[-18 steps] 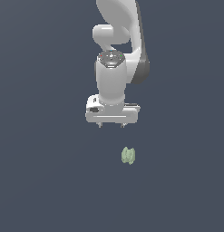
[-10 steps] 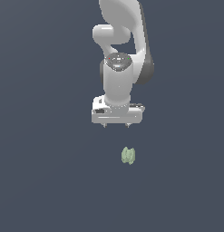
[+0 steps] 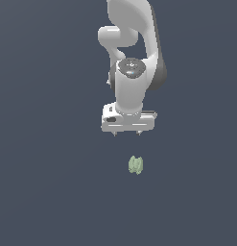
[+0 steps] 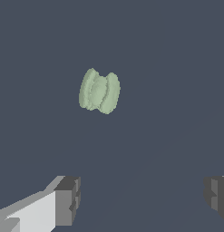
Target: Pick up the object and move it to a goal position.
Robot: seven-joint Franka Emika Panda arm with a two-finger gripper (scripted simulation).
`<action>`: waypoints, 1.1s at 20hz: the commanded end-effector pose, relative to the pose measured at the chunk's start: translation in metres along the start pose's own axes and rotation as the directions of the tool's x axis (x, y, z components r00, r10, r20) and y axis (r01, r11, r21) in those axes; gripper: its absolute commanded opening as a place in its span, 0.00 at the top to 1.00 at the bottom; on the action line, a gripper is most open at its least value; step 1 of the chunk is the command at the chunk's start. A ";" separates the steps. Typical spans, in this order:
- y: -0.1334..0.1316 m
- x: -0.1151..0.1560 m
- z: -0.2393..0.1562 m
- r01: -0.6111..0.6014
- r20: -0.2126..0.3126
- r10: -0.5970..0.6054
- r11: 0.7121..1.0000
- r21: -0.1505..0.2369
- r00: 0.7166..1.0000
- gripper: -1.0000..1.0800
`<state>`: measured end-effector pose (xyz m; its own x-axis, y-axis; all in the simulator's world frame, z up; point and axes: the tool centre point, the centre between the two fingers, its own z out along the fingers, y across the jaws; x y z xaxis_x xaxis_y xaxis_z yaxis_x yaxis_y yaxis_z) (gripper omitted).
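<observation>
- The gripper [image 3: 127,133] is hanging in the middle of the exterior view with its fingers [image 4: 67,199] standing wide apart and holding nothing.
- The object [image 3: 135,165] is sitting below it in that frame, untouched, so the pick and the carry to the goal are both waiting.
- Dark flat ground is lying open on every side; no goal marker seems to be showing.
</observation>
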<state>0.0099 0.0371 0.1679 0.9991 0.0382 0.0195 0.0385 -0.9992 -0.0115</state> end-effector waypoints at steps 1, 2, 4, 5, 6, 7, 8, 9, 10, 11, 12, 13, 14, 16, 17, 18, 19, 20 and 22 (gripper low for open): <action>-0.001 0.001 0.001 0.020 0.001 -0.020 1.000 -0.001 1.000 0.04; -0.001 0.002 0.002 0.031 0.001 -0.031 1.000 -0.001 1.000 0.04; -0.002 0.004 0.003 0.058 0.002 -0.058 0.998 -0.002 0.998 0.04; -0.003 0.005 0.004 0.073 0.003 -0.073 0.997 -0.003 0.997 0.04; -0.003 0.007 0.005 0.090 0.003 -0.090 0.996 -0.003 0.996 0.04; -0.004 0.008 0.006 0.108 0.004 -0.108 0.994 -0.004 0.994 0.04; -0.005 0.009 0.007 0.128 0.005 -0.128 0.992 -0.004 0.992 0.04; -0.005 0.011 0.008 0.149 0.005 -0.149 0.989 -0.005 0.989 0.04; -0.006 0.012 0.009 0.172 0.006 -0.172 0.985 -0.006 0.985 0.04; -0.007 0.014 0.010 0.195 0.007 -0.195 0.981 -0.006 0.981 0.04; -0.008 0.016 0.012 0.220 0.008 -0.220 0.975 -0.007 0.975 0.04; -0.009 0.018 0.013 0.247 0.009 -0.247 0.969 -0.007 0.969 0.04; -0.010 0.020 0.015 0.274 0.010 -0.274 0.962 -0.007 0.962 0.04; -0.012 0.024 0.018 0.332 0.012 -0.332 0.943 -0.008 0.943 0.04; -0.013 0.026 0.020 0.360 0.014 -0.360 0.933 -0.008 0.933 0.04; -0.014 0.028 0.021 0.388 0.015 -0.388 0.921 -0.008 0.921 0.04; -0.015 0.030 0.023 0.416 0.016 -0.416 0.909 -0.008 0.909 0.04; -0.016 0.032 0.025 0.443 0.017 -0.443 0.896 -0.007 0.896 0.04; -0.018 0.036 0.028 0.496 0.019 -0.496 0.868 -0.007 0.868 0.04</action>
<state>0.0429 0.0555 0.1432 0.8723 0.4889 0.0054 0.4889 -0.8723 0.0059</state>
